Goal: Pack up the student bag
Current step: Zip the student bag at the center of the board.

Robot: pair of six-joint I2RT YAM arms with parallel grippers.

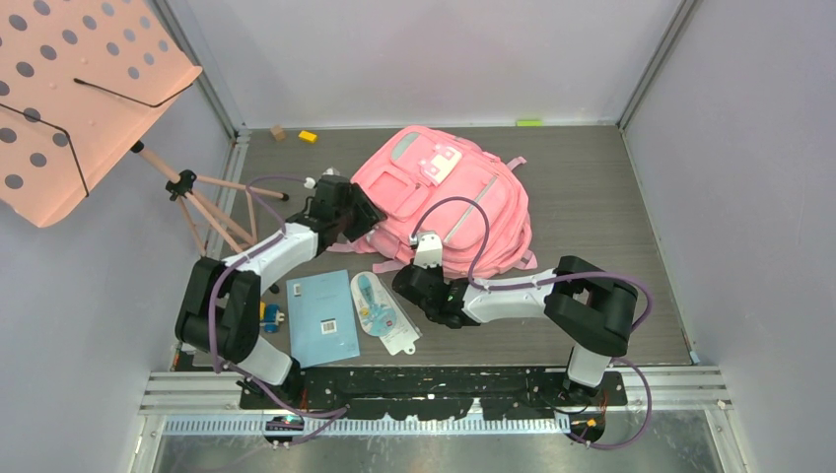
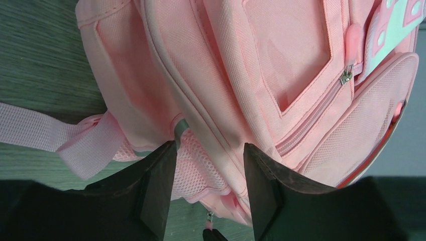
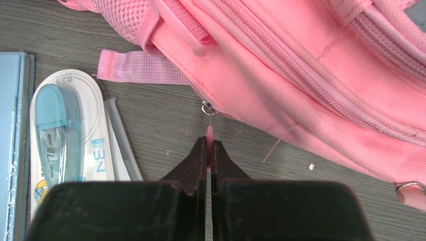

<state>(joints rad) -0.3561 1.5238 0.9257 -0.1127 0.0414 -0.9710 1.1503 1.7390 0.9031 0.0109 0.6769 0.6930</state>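
Note:
The pink student bag (image 1: 449, 197) lies flat in the middle of the table. My left gripper (image 1: 347, 212) is at the bag's left side. In the left wrist view the gripper (image 2: 210, 168) is open, with the bag's (image 2: 261, 75) mesh side pocket (image 2: 198, 160) between the fingers. My right gripper (image 1: 419, 288) is at the bag's near edge. In the right wrist view the gripper (image 3: 208, 143) is shut on the pink zipper pull (image 3: 208, 131) at the bag's (image 3: 311, 75) edge, low over the table.
A blue notebook (image 1: 321, 317) and a packaged correction tape (image 1: 380, 310) lie near the front, left of my right gripper; the tape also shows in the right wrist view (image 3: 63, 130). A salmon-pink music stand (image 1: 79, 89) stands at the far left. Small blocks (image 1: 308, 136) lie at the back.

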